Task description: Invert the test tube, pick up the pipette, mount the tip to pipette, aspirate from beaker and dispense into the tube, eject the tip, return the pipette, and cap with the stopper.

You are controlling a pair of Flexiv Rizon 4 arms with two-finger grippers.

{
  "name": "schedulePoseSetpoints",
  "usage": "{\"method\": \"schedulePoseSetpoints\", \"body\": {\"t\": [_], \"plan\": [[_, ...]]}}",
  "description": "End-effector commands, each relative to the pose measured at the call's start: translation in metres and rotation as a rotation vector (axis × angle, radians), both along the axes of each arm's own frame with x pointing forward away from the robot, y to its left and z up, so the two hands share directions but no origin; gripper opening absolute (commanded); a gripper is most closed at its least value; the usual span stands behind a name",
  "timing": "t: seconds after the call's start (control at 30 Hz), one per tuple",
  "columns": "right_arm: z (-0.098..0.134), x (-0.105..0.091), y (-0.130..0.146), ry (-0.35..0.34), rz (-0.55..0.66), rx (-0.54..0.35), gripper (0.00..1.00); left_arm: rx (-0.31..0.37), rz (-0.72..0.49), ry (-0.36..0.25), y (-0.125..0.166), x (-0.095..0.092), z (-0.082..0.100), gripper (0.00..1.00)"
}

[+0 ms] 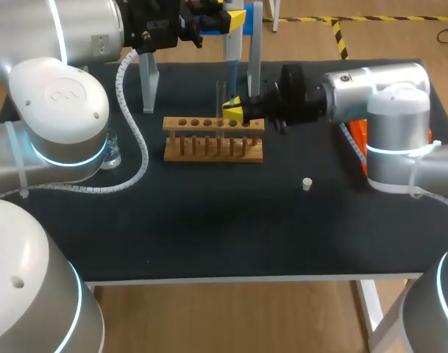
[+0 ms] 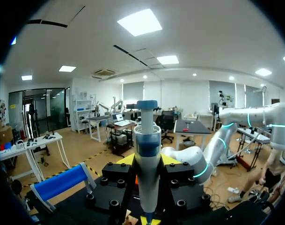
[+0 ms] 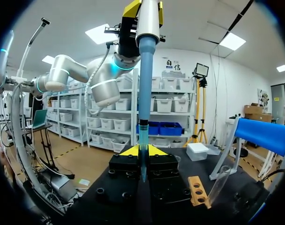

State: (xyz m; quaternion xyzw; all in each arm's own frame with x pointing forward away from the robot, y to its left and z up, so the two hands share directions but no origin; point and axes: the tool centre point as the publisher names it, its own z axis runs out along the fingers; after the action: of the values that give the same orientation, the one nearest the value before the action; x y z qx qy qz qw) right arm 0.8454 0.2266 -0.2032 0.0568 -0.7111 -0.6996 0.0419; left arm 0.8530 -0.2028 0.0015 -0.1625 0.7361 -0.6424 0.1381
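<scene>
Above rack [image 1: 213, 137], left claw [image 2: 148, 160] grips pipette [image 2: 147, 136]; right claw [image 1: 233, 112] clamps pipette's tip.

Silver-white arms [image 1: 58, 110], cyan rings [image 1: 62, 158], ribbed cable [image 1: 139, 147], yellow-tipped fingers [image 1: 232, 113].

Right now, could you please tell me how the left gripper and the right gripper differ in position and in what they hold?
The left gripper sits high above the rack, while the right gripper sits low, just over the rack. The left gripper holds the pipette upright, whereas the right gripper seems to hold the clear tip at the pipette's lower end. Both are shut and have yellow tips.
</scene>
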Motion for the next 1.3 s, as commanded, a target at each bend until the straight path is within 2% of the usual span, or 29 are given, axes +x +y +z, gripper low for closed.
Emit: {"method": "schedulePoseSetpoints", "body": {"t": [0.03,0.87,1.3], "plan": [[0.002,-0.001,-0.004,-0.001,-0.006,-0.002,0.0,0.001,-0.002,0.001,0.0,0.001,0.0,0.0],[0.009,-0.003,0.003,0.009,0.007,0.017,0.0,0.001,-0.002,0.001,0.0,0.001,0.0,0.0],[0.027,-0.004,0.002,0.004,0.012,0.028,0.0,0.001,-0.002,0.001,0.0,0.001,0.0,0.0]]}}
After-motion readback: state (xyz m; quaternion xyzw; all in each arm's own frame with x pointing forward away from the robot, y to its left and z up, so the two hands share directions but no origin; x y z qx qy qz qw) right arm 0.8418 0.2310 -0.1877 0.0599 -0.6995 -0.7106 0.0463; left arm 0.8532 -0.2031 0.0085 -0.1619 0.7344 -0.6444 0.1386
